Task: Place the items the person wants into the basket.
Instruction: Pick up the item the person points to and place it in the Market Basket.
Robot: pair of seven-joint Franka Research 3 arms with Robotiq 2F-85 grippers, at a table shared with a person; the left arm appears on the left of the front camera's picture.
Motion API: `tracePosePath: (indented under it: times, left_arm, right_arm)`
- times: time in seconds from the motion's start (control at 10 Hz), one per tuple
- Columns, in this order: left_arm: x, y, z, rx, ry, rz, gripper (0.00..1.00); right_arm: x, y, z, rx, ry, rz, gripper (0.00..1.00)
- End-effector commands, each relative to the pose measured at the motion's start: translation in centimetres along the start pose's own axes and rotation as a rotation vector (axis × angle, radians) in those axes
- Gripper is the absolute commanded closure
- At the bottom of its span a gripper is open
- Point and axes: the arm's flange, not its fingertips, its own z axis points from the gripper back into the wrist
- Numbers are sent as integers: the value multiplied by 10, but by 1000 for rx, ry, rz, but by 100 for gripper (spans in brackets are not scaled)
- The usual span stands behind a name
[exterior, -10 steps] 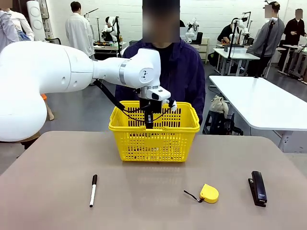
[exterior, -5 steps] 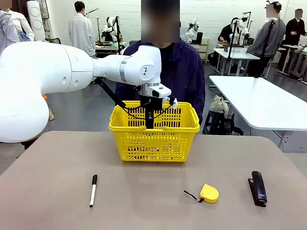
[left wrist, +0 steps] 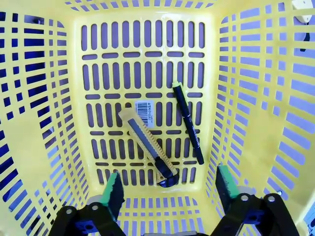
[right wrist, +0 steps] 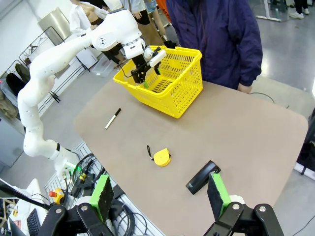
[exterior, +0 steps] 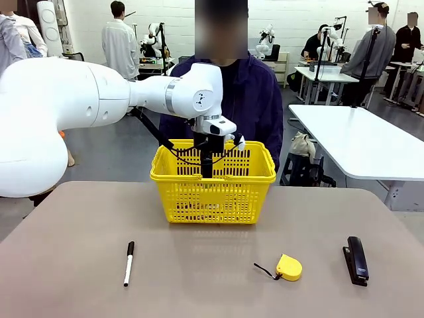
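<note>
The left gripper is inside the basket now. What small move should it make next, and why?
Probably raise the left gripper straight out of the basket: its jaws stand open and empty, the utility knife and pen lie on the basket floor, and the white marker waits on the table.

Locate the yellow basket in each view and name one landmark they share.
Front view: basket at the far middle of the table.
Left wrist view: seen from above, its walls all round.
Right wrist view: upper middle, beside the person.
Landmark: the open left gripper inside it.
</note>
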Motion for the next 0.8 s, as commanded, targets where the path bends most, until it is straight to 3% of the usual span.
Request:
tracePosePath:
  times: [0.0, 0.7]
  left_arm:
    - [5, 9, 8, 7, 20, -17, 0]
    - [0, 1, 2, 3, -2, 1, 0]
  right_arm:
    - [0, -1, -2, 18, -27, 13, 0]
    - [0, -1, -2, 18, -27, 13, 0]
